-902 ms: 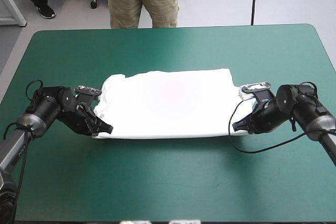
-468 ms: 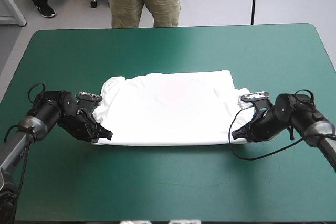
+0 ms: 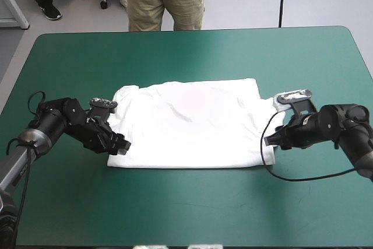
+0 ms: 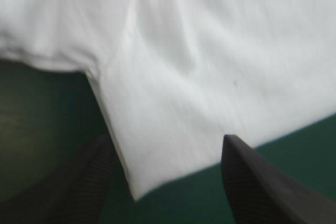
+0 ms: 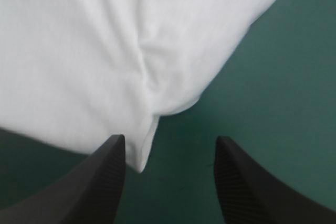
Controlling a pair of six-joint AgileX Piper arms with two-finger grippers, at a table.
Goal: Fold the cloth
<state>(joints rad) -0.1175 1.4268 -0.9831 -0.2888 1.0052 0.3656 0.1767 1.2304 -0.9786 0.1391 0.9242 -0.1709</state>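
Note:
The white T-shirt [image 3: 186, 123] lies folded in a wide flat band across the middle of the teal-green table. My left gripper [image 3: 120, 146] sits at its near left corner, open. The left wrist view shows that corner of the T-shirt [image 4: 173, 77] lying loose on the table between the two parted black fingers [image 4: 262, 187], not pinched. My right gripper [image 3: 270, 141] is at the near right corner, open too. In the right wrist view a corner of the T-shirt [image 5: 115, 56] lies just ahead of the separated fingers [image 5: 94, 187], free of them.
Bare teal-green cover [image 3: 192, 208] surrounds the T-shirt on all sides, widest at the left and right. A person stands just beyond the table's far edge [image 3: 186, 29], not reaching over it.
Both grippers were shut on the T-shirt's near corners just before; now both have opened and released it. The near edge has dropped flat onto the table, and the right gripper has drawn back slightly.

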